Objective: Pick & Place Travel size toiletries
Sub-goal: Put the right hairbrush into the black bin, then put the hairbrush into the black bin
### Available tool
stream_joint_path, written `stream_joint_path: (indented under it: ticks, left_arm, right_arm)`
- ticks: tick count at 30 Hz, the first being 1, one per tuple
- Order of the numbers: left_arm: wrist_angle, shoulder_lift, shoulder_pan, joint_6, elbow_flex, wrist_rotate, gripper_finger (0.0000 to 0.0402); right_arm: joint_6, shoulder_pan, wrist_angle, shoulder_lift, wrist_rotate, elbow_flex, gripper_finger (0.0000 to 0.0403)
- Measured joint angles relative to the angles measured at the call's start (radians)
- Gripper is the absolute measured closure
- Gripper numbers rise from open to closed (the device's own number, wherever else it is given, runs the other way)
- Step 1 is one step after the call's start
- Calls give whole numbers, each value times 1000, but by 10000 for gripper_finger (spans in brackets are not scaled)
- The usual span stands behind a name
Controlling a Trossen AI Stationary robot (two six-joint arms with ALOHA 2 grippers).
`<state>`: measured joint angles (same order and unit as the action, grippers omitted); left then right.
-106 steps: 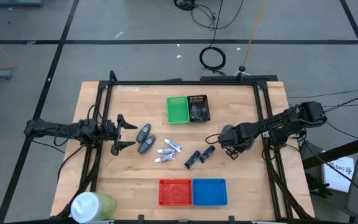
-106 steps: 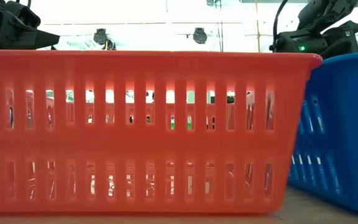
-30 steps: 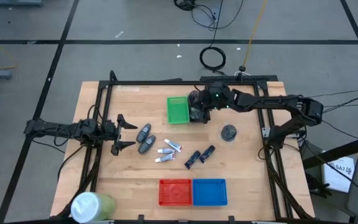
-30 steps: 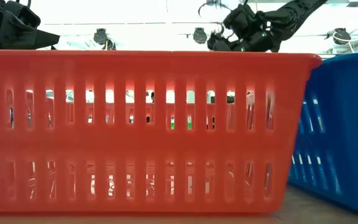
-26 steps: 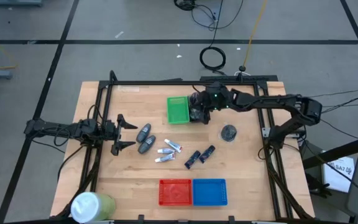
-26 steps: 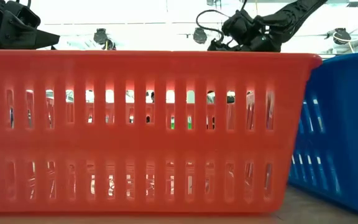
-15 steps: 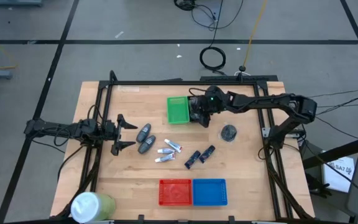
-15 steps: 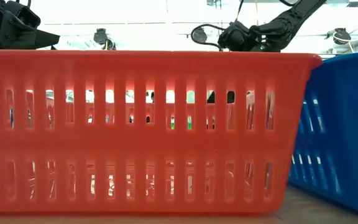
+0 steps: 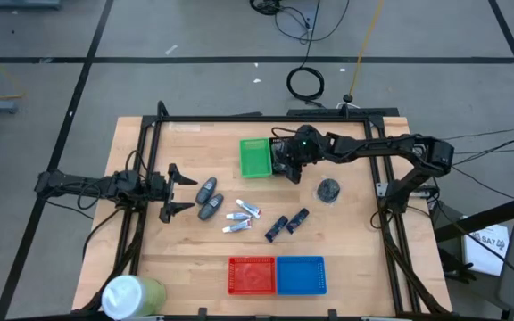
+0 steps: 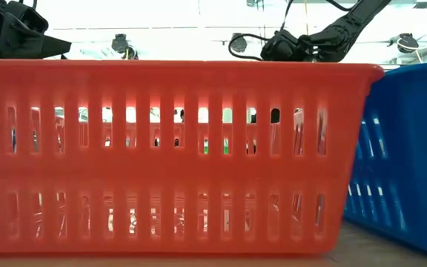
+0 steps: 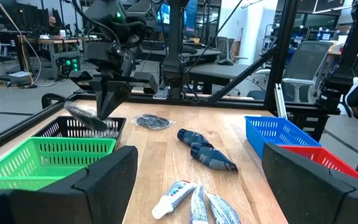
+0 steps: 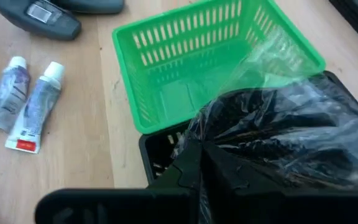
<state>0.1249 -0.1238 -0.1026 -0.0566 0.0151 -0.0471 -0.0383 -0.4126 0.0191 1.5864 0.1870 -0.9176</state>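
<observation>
My right gripper is over the black tray at the table's far side, shut on a crinkled clear plastic packet with dark contents. My left gripper waits open at the table's left, level with two grey oval containers. Three white-silver tubes and two dark navy tubes lie flat mid-table. The grey round piece lies right of them. In the left wrist view the tubes, the navy tubes and the round piece lie ahead. My right gripper pinches the clear plastic packet between its two shut fingers, coming from above and pointing down. The packet hangs tilted below the fingers at the black tray's rim. Whether it touches the tray, I cannot tell.
A green tray stands beside the black one on its left. Red and blue trays stand at the near edge and fill the low view. A large pale green-white cylinder is at the near left corner. Black frame posts line both sides.
My right gripper has risen and moved toward the table's far side, over the black tray, with the packet still in its shut fingers.
</observation>
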Motion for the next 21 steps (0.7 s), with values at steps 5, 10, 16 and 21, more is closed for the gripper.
stream_joint_path:
  ticks: [5,10,16,21]
  left_arm:
    - [0,0,0,0,0,0,64]
    - [0,0,0,0,0,0,64]
    - [0,0,0,0,0,0,64]
    - [0,0,0,0,0,0,64]
  right_arm:
    - [0,0,-8,0,-100,0,371]
    - [0,0,-8,0,-114,0,334]
    - [1,2,-20,-16,-111,0,290]
    - [0,35,-62,-101,-108,0,267]
